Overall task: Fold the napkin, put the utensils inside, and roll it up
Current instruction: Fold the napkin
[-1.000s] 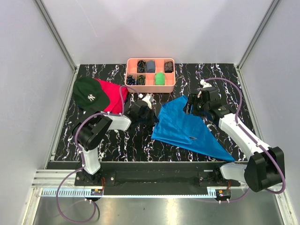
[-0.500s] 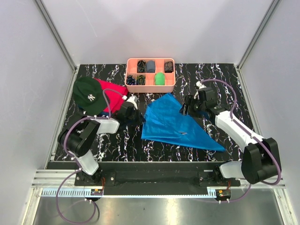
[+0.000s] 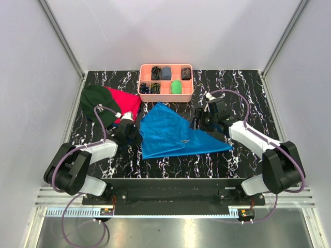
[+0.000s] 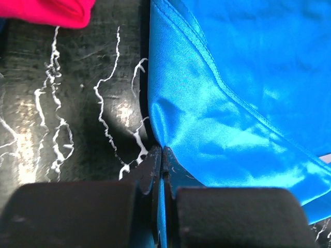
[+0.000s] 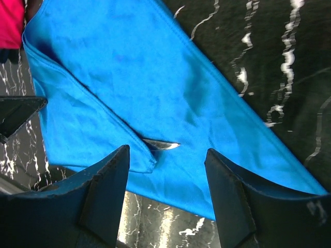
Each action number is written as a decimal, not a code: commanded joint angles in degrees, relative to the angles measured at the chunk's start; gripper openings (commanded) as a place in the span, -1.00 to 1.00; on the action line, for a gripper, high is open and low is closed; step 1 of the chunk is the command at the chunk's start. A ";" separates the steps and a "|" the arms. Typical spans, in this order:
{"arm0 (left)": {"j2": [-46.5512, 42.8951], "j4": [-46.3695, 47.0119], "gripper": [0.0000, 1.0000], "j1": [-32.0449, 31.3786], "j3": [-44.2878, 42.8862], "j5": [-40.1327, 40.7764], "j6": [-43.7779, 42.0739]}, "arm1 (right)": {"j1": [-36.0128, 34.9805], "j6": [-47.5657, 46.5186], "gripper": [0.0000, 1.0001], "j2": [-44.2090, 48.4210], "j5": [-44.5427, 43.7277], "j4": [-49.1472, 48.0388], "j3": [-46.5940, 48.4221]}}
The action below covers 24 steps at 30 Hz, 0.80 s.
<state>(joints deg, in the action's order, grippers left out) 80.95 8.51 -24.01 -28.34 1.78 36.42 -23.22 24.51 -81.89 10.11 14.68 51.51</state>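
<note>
From above, the napkin [image 3: 170, 135] lies folded in a triangle on the desk [image 3: 243, 155]. The left claw [image 3: 132, 134] meets its left edge, grip too small to read, and the right claw [image 3: 201, 122] hangs over its far side. The left wrist view settles it: the left claw [image 4: 162, 155] is pinched together on the napkin's [image 4: 232, 103] edge. The right wrist view shows the right claw [image 5: 166, 155] spread apart, empty, above the napkin [image 5: 129, 77], where a slim sliver [image 5: 161, 145] peeks from a fold, unidentifiable.

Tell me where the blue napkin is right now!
In the top view the napkin lies mid-table, just in front of the pink tray, right of the red cloth; the left gripper pinches its left edge.
</note>
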 commanded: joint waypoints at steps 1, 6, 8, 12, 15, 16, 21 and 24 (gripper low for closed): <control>-2.02 -1.92 -0.75 0.10 -0.22 2.00 -1.44 | -1.74 3.16 0.37 1.10 -2.37 -2.64 -1.31; -5.17 -7.97 0.79 0.02 -4.35 -1.34 -2.32 | 0.54 6.60 0.43 6.73 -8.08 0.43 -6.67; -9.11 -13.75 0.97 0.10 -6.37 -0.47 -3.11 | 4.05 7.91 0.51 10.24 -9.57 2.54 -8.78; -16.68 -23.61 0.97 0.10 -13.40 2.34 -6.10 | 9.07 10.90 0.70 16.92 -12.91 10.18 -11.34; -21.52 -28.54 0.97 0.28 -18.65 -0.46 -6.63 | 11.35 12.74 0.68 18.86 -14.85 15.19 -12.48; -23.19 -30.38 0.97 0.37 -19.99 -1.42 -7.06 | 13.10 13.36 0.63 18.96 -16.33 16.42 -12.92; -24.17 -38.73 0.97 0.54 -29.31 1.70 -17.34 | 21.36 14.07 0.51 19.13 -12.59 19.69 -14.68; -23.91 -38.57 0.97 0.63 -29.50 7.51 -21.39 | 24.70 15.29 0.47 18.61 -11.78 19.60 -15.03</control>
<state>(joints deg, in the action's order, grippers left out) 56.84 -24.93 -23.88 -56.58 2.48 23.31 -2.11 37.21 -63.40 -2.44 32.10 36.84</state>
